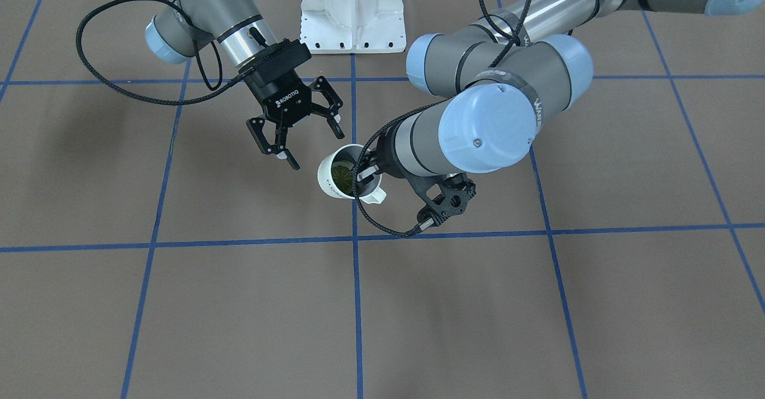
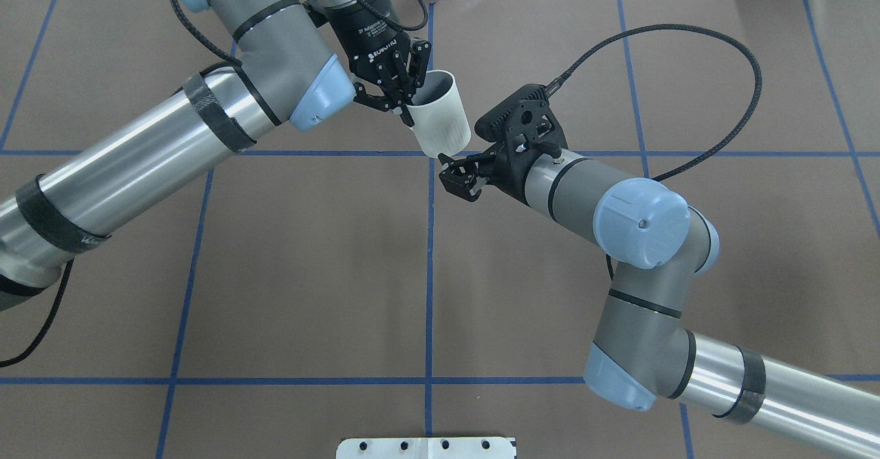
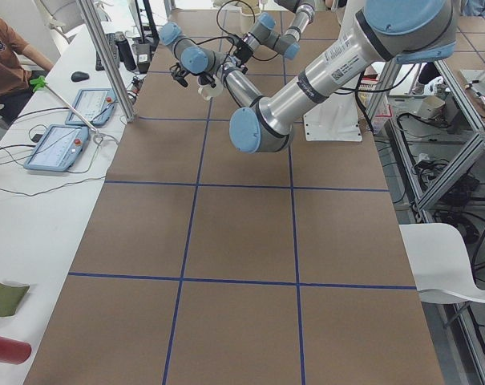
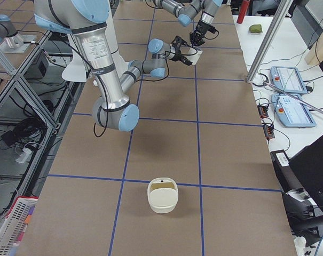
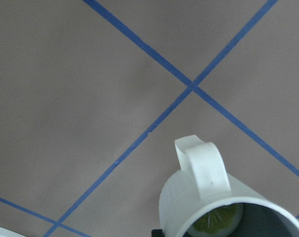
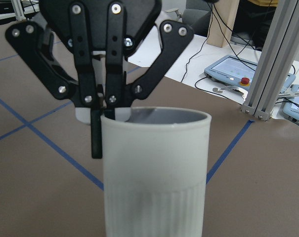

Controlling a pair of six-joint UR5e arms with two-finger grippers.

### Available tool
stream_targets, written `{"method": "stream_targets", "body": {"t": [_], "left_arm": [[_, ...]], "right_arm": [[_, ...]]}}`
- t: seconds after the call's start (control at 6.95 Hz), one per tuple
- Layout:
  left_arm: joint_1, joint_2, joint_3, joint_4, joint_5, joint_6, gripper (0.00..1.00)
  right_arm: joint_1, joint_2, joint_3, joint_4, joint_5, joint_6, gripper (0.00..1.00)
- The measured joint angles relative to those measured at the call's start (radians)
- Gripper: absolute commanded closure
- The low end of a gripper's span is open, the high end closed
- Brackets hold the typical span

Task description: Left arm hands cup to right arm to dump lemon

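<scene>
The left gripper [image 2: 404, 107] is shut on the rim of the off-white cup [image 2: 440, 119] and holds it a little tilted above the table's centre line. The front view shows the yellow-green lemon [image 1: 343, 176] inside the cup [image 1: 330, 183]. The left wrist view shows the cup's loop handle [image 5: 201, 165] and the lemon [image 5: 216, 219] from above. The right gripper [image 1: 315, 148] is open and empty, close beside the cup without touching it. In the overhead view the right gripper [image 2: 459, 178] sits just under the cup's base. The right wrist view faces the cup's wall [image 6: 156, 177] and the left gripper's fingers [image 6: 96, 138] on the rim.
The white robot base plate [image 1: 352, 11] stands at the robot's side of the table. A white basket-like container [image 4: 162, 196] sits on the table at the end on the robot's right. Teach pendants [image 4: 289, 109] lie on the operators' bench. Blue tape lines grid the brown table.
</scene>
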Motion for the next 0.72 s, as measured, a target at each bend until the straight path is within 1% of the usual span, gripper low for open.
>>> {"method": "stream_targets", "body": {"t": [0.72], "left_arm": [[0.022, -0.003, -0.005, -0.038, 0.000, -0.012, 1.00]], "right_arm": [[0.000, 0.001, -0.004, -0.001, -0.001, 0.000, 0.01]]}}
